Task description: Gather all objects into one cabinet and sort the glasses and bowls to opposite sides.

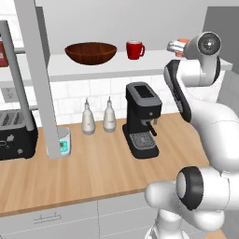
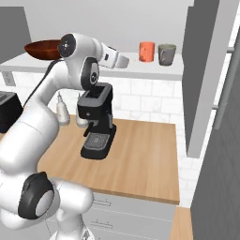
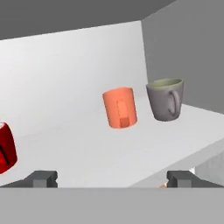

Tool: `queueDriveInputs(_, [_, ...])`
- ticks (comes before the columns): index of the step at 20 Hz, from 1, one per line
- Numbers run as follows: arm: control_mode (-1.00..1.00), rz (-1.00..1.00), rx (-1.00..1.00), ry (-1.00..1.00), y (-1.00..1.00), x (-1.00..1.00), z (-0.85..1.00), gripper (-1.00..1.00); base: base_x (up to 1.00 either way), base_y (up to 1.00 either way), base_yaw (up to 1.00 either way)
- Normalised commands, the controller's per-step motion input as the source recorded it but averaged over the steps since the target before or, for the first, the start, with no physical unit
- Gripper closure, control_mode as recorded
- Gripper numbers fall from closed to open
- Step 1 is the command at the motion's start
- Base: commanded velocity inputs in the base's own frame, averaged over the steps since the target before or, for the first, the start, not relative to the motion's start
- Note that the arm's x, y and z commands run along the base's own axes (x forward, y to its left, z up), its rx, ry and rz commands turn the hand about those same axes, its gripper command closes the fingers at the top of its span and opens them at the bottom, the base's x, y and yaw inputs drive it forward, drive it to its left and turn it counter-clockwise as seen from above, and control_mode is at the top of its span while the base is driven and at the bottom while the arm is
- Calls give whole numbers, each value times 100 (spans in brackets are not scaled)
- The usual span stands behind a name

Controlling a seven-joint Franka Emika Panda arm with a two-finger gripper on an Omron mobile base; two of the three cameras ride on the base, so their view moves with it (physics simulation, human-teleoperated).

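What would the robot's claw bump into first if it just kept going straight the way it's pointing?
Probably the orange cup: in the hand view it stands nearly centred ahead of the open gripper, on the white shelf. The grey cup sits right of that line. Depth is hard to judge.

In the left base view the robot's arm [image 1: 196,79] covers the right end of the white shelf [image 1: 93,67], and of the orange cup [image 1: 179,46] only a sliver shows past the wrist. The toaster [image 1: 16,135] is cut by the left edge, as is a red thing [image 1: 2,52] too cropped to name. In the right base view the arm's upper joint hides much of the brown bowl [image 2: 41,49]; the coffee machine masks much of one white bottle [image 2: 62,108]. In the hand view the red mug [image 3: 6,148] is cut off by the left edge, and of the pincer [image 3: 111,179] only the two dark fingertips [image 3: 41,178] rise above the bottom.
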Motion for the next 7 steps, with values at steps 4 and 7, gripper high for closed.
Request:
queueDriveInputs(4, [-100, 19, 18, 0, 53, 0, 0, -100, 0, 0, 0])
queueDriveInputs(7, [-100, 23, 9, 0, 55, -15, 0, -100, 0, 0, 0])
